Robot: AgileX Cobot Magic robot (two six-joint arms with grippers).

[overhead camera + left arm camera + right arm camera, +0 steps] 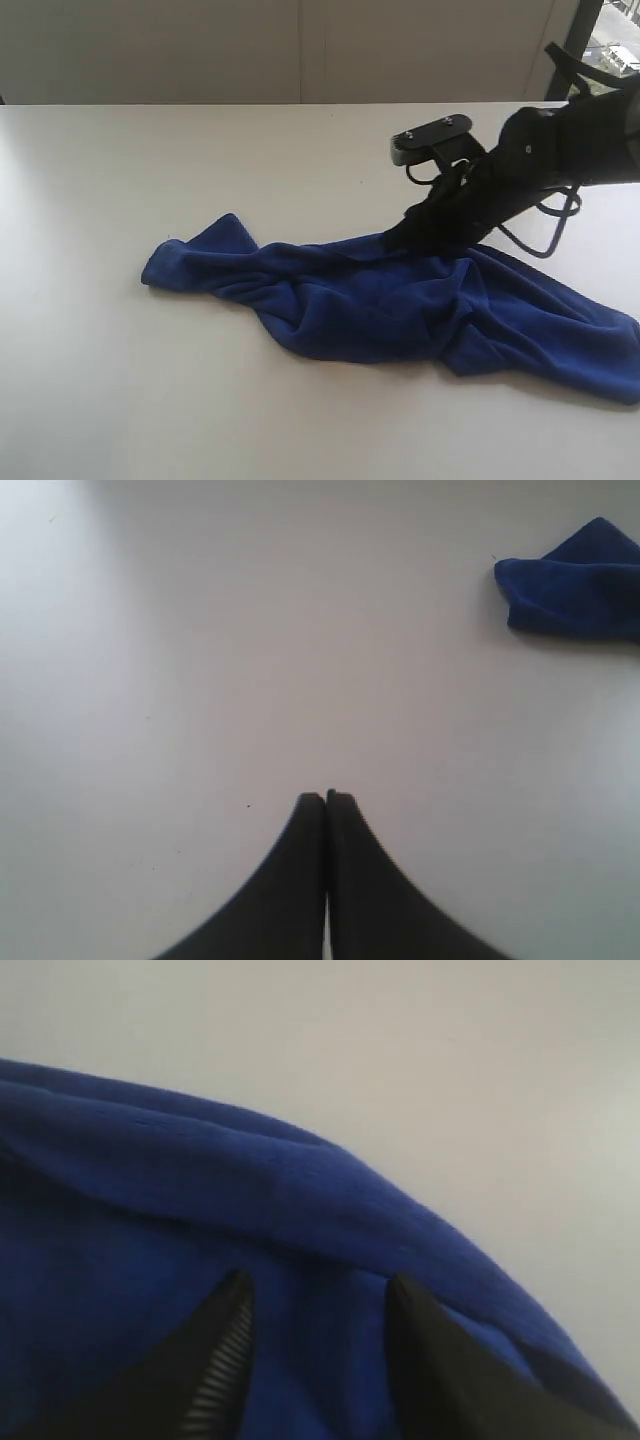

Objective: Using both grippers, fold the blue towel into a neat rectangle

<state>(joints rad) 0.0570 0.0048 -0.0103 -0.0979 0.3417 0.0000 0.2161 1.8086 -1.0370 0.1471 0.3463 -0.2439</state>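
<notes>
Lying crumpled lengthwise across the table (150, 390), blue towel (400, 305) sits under open right gripper (318, 1295); left gripper (326, 798), shut & empty, is well off its corner.

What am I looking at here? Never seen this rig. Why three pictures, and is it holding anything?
It is a two-armed robot at a white table; each arm ends in a two-fingered hand. The wide picture comes from a camera off the arms. The other two come from cameras on each wrist, looking along the fingers.

On the table lies a crumpled blue towel, not folded yet.

The right hand is down at the towel's far edge, fingers apart with cloth between them; they are not gripping it. The left hand is shut and empty above bare table, with only a towel corner in its picture. That arm is not in the wide picture.
</notes>
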